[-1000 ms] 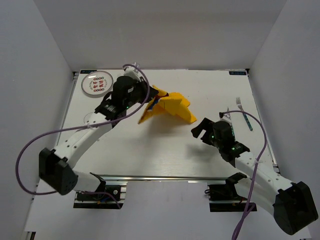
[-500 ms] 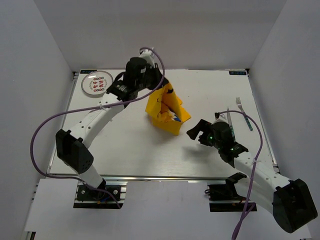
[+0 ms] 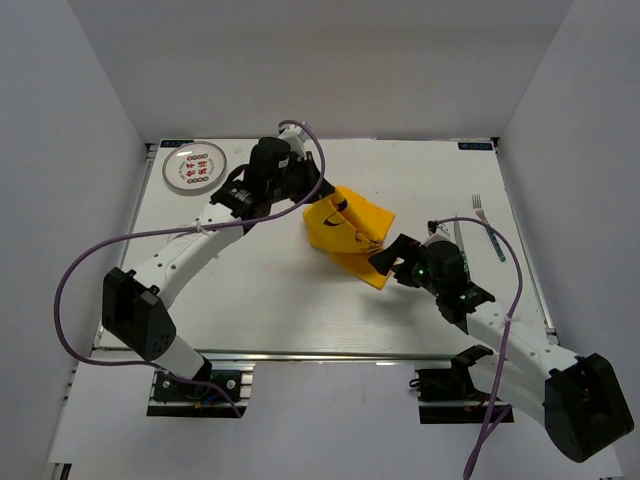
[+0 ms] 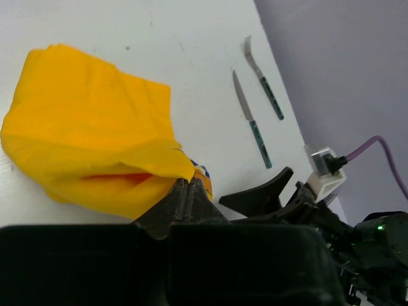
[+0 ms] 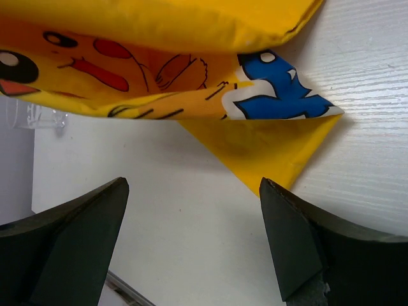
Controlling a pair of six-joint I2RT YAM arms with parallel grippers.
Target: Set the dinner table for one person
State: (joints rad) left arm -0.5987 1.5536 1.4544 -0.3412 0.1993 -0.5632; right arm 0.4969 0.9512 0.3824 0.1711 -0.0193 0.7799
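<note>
Cloth [image 3: 335, 238] now nearer R hand [image 5: 191, 217], L hand [image 4: 188, 189] clenched on its edge; R hand released. Soft, light, limp: pinch free corner.

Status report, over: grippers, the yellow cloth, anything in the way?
Left gripper shut on Pikachu cloth. Right gripper open, facing its corner on the dinner table. Knife, fork apart, to the right.

Top external: high, behind arm bases at 6 o'clock, looks down on whole table [image 3: 250, 290].

Left wrist: low, close, looks past own left gripper [image 4: 187, 185] across yellow cloth [image 4: 89, 140]; cutlery [image 4: 250, 121] at 1 o'clock, farther off.

Right wrist: very close, looks between fingers of right gripper [image 5: 192, 188] at corner of yellow cloth.

Shared: yellow cloth in all three views; left wrist also catches right gripper.
</note>
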